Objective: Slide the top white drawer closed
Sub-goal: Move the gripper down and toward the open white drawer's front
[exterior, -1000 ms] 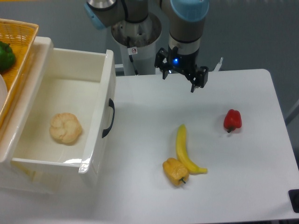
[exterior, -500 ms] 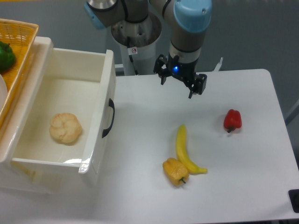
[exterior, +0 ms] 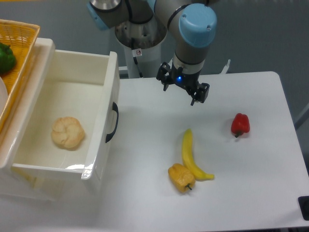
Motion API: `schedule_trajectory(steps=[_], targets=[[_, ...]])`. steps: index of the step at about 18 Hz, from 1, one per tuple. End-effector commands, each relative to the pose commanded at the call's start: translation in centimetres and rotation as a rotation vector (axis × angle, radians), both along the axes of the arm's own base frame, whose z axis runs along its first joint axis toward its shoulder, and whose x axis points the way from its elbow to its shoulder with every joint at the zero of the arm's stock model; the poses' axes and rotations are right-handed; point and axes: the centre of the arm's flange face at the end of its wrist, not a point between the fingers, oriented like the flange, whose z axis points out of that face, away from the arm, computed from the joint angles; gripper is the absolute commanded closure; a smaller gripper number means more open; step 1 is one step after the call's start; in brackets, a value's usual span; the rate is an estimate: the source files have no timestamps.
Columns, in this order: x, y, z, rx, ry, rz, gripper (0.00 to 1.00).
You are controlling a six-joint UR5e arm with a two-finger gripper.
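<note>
The top white drawer (exterior: 63, 130) stands pulled well out of its cabinet, a bread roll (exterior: 68, 132) lying on its floor, and its front panel with the black curved handle (exterior: 112, 122) faces the open table. The step in hand looks like the approach: the gripper (exterior: 183, 89) hangs above the table's far edge, well apart from the drawer, which sits to its left and nearer the camera. Its fingers stand apart with nothing between them, so the hand is wide and empty, though from this high angle it is hard to say how far above the tabletop it rides. To shut the drawer, the next move probably calls for carrying the hand further left and toward the camera, dropping it to the level of the front panel, then pressing flat against the panel near the handle and pushing straight along the drawer's travel so it does not skew. The banana (exterior: 191, 156), the yellow pepper (exterior: 181, 177) and the red pepper (exterior: 240, 124) lie on the camera side of the hand, off to its right, and out of that path. Compared with a second ago, the gripper has drifted a little left toward the drawer and turned slightly; the drawer and the food have not moved.
</note>
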Motion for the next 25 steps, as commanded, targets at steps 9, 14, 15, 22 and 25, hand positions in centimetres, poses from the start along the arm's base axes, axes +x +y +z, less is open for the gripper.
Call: schedule_trajectory(steps=[9,14,15,22,25], targets=[[-0.7,1.8,-3.2,-0.032,-0.034,0.218,0.0],[-1.1,3.9,-4.4,0.017,-0.082,0.367,0.0],[-1.0,4.1,-4.6,0.027,-0.096,0.381,0.0],[-0.3,6.5,-6.4,0.0,-0.12,0.408,0.0],[0.7,8.4,-7.5,0.01,-0.118,0.383,0.0]])
